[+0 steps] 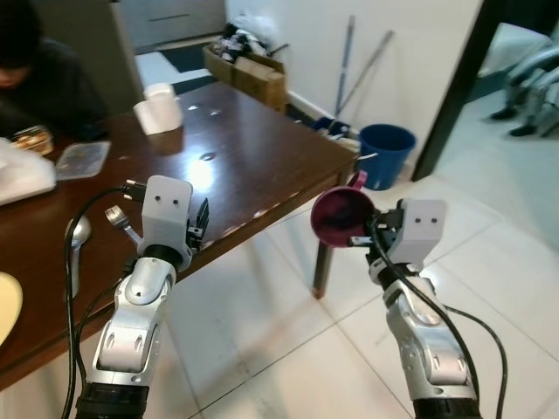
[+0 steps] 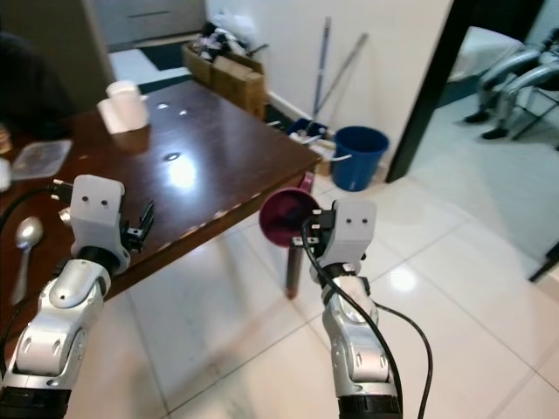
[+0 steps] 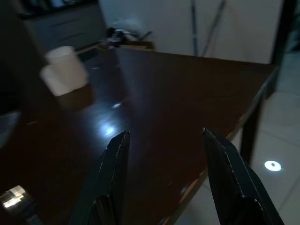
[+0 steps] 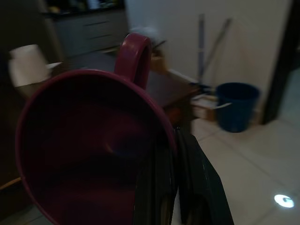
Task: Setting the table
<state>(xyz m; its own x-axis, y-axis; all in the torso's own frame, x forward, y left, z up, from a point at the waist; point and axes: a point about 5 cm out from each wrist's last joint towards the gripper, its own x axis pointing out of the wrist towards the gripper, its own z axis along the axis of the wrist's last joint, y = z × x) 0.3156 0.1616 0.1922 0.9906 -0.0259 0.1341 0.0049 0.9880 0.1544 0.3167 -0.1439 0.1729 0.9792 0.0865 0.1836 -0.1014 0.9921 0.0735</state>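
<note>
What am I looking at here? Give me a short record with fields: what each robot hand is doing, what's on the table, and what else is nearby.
right gripper: shut on the rim of a maroon mug, held over the floor beside the table
left gripper: open, holding nothing, above the table edge
table: dark wood; spoon, paper towel roll, clear lid
person: seated at the far side
nearby: blue bucket by the wall

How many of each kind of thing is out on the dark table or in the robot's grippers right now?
Maroon mug, held in the right gripper: 1
Spoon: 1
Paper towel roll: 1
Clear plastic lid: 1
Pale plate, at the table's near edge: 1
Fork: 1
White container: 1
Food tray: 1
Total: 8
</note>
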